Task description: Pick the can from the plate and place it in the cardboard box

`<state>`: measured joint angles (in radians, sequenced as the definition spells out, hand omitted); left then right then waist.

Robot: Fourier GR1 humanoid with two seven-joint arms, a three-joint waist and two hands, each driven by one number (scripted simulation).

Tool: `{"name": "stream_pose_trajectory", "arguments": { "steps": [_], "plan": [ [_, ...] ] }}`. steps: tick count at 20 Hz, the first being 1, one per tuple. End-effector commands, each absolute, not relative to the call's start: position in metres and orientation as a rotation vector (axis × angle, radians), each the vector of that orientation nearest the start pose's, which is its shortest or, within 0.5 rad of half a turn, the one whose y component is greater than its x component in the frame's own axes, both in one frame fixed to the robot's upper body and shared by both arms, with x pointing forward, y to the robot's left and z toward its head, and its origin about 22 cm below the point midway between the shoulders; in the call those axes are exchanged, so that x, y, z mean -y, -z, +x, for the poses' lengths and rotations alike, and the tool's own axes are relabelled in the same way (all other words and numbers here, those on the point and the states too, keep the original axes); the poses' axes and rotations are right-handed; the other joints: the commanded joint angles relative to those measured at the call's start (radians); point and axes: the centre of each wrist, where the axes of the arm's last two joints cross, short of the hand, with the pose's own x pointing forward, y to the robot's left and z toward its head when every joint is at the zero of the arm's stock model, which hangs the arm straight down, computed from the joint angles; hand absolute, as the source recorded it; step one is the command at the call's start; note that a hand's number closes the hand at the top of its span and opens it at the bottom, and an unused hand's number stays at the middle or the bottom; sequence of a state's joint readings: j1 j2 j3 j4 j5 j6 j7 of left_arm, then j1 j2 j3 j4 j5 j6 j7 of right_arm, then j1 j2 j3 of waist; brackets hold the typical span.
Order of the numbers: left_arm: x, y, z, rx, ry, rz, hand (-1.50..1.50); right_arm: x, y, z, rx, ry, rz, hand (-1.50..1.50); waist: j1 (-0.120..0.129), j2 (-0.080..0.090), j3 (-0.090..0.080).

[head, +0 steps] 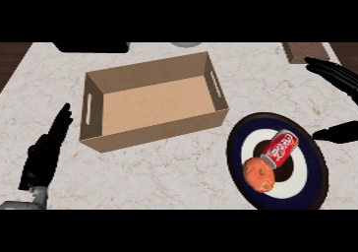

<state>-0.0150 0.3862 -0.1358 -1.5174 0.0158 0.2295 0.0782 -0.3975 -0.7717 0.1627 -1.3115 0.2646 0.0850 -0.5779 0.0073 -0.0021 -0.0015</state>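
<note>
Nothing done yet: red can lies on its side on the plate, touching an orange fruit. Cardboard box empty. Right hand spread near the plate, holding nothing; left hand straight-fingered, resting left. Grasp, lift, placement remain.

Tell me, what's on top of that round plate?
On the plate lie a red can on its side and an orange fruit, touching each other. The plate's surface beneath them is hidden.

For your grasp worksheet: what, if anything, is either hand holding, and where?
Nothing: the left hand and right hand are open; the can lies on the plate.
</note>
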Motion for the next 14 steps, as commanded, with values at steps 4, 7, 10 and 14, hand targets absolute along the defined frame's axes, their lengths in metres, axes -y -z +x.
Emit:
{"name": "stream_pose_trajectory", "arguments": {
  "steps": [4, 7, 10, 14],
  "plan": [
    [-0.298, -0.012, 0.242, 1.445, 0.208, 0.393, 0.00, 0.351, -0.167, 0.318, 1.476, -1.694, -0.726, -1.50, -0.002, -0.001, -0.003],
    [-0.287, -0.007, 0.242, 1.446, 0.180, 0.391, 0.00, 0.335, -0.175, 0.306, 1.327, -1.802, -0.736, -1.50, -0.019, -0.006, -0.002],
    [-0.276, 0.000, 0.237, 1.430, 0.190, 0.385, 0.00, 0.311, -0.154, 0.293, 1.221, -1.837, -0.711, -1.50, -0.017, -0.003, 0.000],
    [-0.296, -0.004, 0.247, 1.448, 0.210, 0.403, 0.00, 0.300, -0.122, 0.280, 1.180, -1.815, -0.745, -1.50, -0.011, 0.001, 0.001]
  ]
}}
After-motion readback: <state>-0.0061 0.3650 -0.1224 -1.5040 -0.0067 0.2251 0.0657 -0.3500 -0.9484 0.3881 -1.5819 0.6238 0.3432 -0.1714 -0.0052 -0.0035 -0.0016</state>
